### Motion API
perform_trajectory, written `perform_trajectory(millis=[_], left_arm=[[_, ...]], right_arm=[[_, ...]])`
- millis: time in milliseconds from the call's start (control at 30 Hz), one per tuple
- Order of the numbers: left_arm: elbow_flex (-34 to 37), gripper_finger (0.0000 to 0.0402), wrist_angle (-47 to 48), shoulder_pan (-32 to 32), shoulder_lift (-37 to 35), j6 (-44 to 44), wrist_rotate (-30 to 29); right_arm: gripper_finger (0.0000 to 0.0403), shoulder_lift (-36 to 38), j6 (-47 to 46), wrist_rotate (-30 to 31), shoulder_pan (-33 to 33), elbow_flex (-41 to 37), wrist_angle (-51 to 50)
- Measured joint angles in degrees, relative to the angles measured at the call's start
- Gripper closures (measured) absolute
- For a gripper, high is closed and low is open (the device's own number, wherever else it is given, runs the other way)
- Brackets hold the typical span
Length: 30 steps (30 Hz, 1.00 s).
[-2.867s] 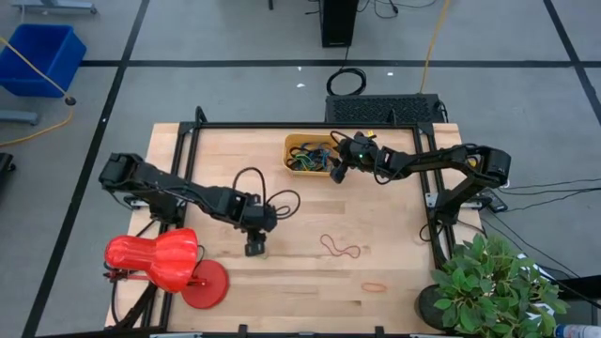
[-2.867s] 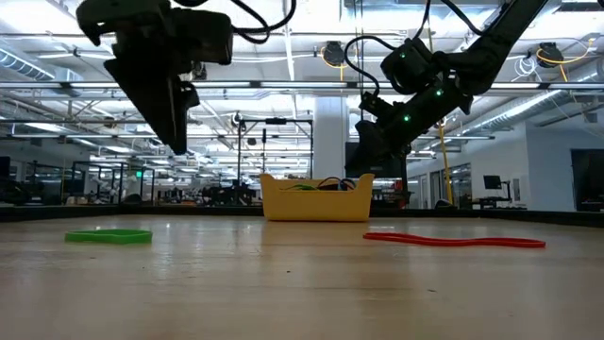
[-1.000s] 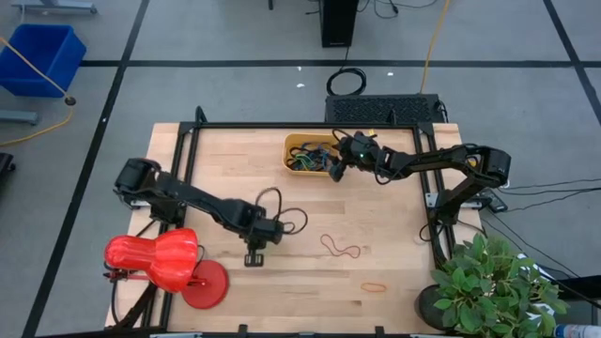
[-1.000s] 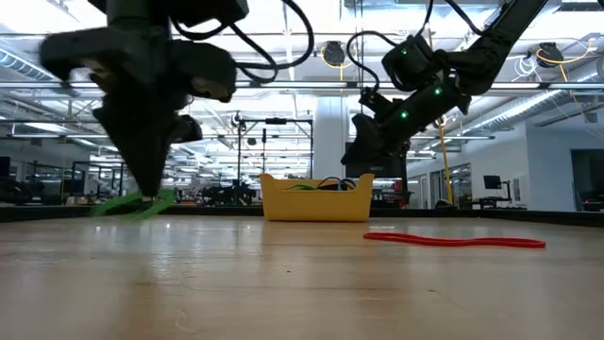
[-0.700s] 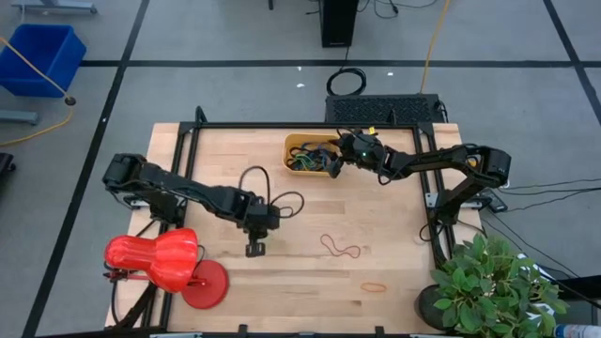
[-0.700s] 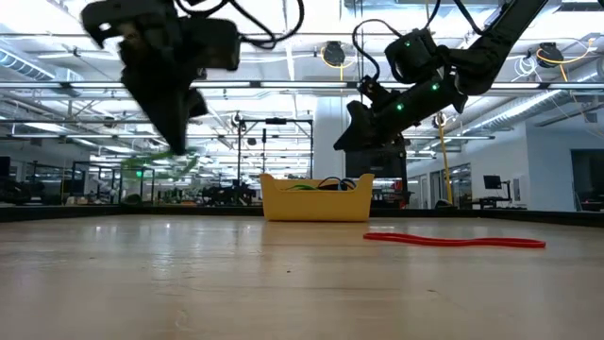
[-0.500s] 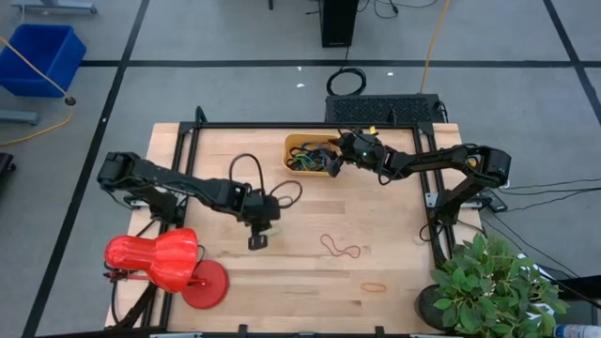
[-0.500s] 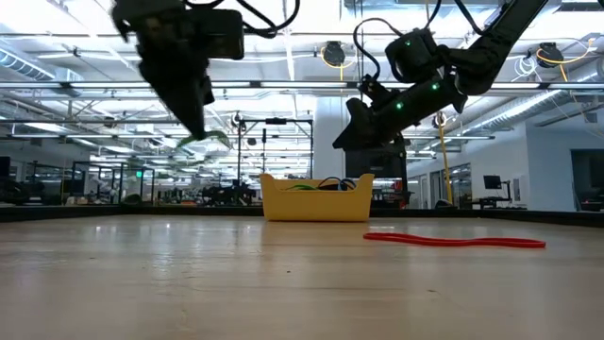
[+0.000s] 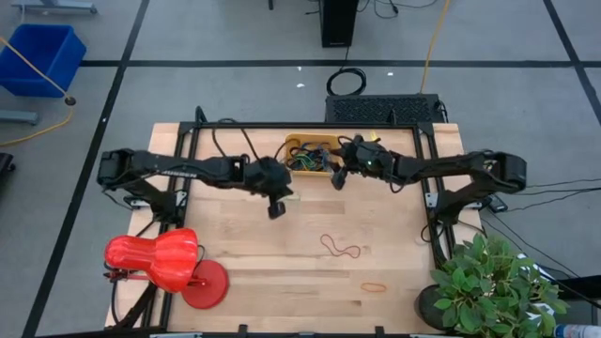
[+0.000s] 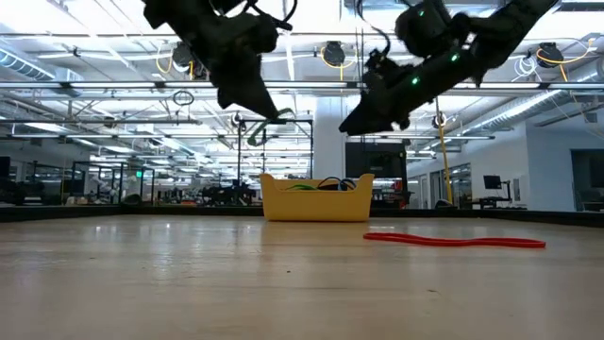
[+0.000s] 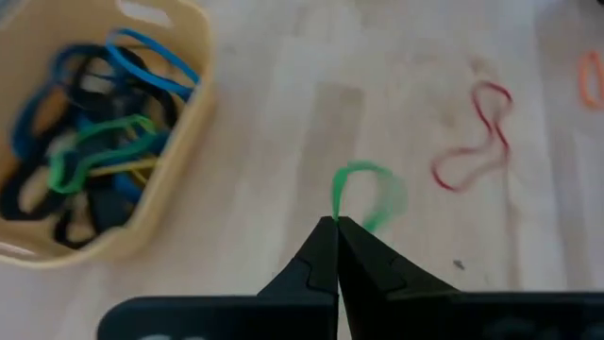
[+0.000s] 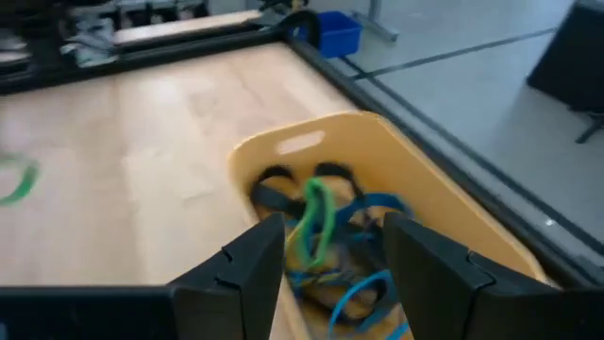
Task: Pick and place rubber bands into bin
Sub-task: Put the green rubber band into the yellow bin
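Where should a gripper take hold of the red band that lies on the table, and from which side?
The red band lies flat as a long wavy loop, apart from other things. Probably best to come straight down from above and pinch across one strand near its middle, fingers set crosswise to the loop.

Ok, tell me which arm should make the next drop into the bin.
Left. The left gripper is shut on a green rubber band, lifted off the table and close beside the bin. The right gripper is open and empty over the bin, so it has nothing to drop.
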<state>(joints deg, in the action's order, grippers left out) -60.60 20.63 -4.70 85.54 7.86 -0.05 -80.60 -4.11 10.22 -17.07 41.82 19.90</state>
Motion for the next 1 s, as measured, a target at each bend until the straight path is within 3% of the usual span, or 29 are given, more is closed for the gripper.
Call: perform_trajectory(millis=[167,433,600,1000], left_arm=[[0.0,0.0396,-4.9,-4.1,0.0,-1.6,-0.3],[0.0,0.0395,-15.1,-9.1,0.0,-8.7,-4.8],[0.0,0.0394,-16.5,-11.5,0.0,-12.4,-12.0],[0.0,0.0394,-17.0,-14.5,0.7,-13.3,-12.3]], right_arm=[[0.0228,5.4,-3.4,0.0,5.0,0.0,-5.5],[0.0225,7.9,-4.4,0.0,13.8,0.0,-5.3],[0.0228,7.9,-5.7,0.0,18.6,0.0,-5.8],[0.0225,7.8,-9.8,0.0,25.4,0.0,-7.4]])
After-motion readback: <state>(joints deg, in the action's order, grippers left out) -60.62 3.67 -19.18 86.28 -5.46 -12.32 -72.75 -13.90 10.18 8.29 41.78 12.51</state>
